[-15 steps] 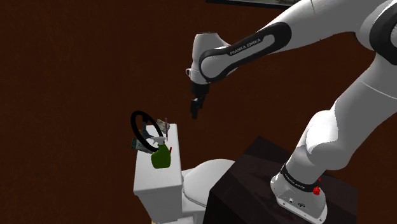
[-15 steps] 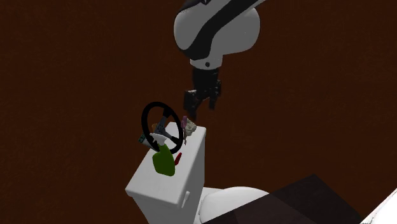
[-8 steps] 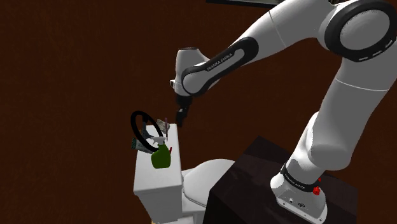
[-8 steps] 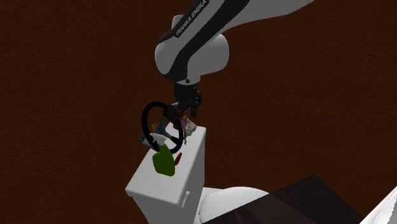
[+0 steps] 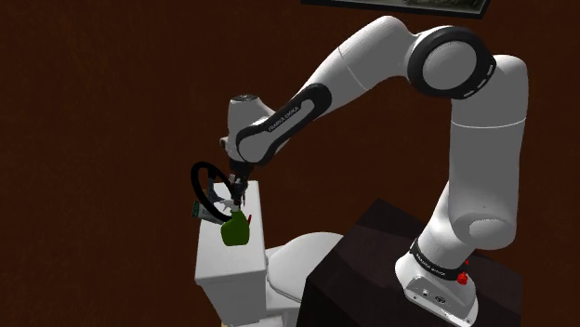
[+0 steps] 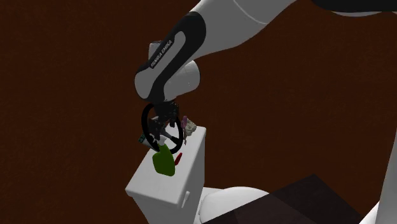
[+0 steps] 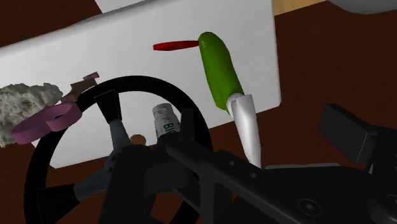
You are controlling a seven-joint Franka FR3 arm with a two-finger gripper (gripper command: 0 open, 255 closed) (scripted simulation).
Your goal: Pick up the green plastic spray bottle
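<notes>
The green bottle (image 5: 235, 229) sits on the white toilet tank (image 5: 228, 274), just beside a black steering wheel (image 7: 137, 83), with the end effector (image 5: 238, 189) low above them, its opening impossible to tell.

Green spray bottle (image 7: 219, 67) with white nozzle (image 7: 247, 124), black steering wheel (image 7: 137, 83), plain white toilet tank (image 5: 223, 269), small red piece (image 7: 176, 45), mauve ring (image 7: 54, 119), white arm (image 5: 372, 56) with dark joints, dark brown wall (image 5: 93, 93)
</notes>
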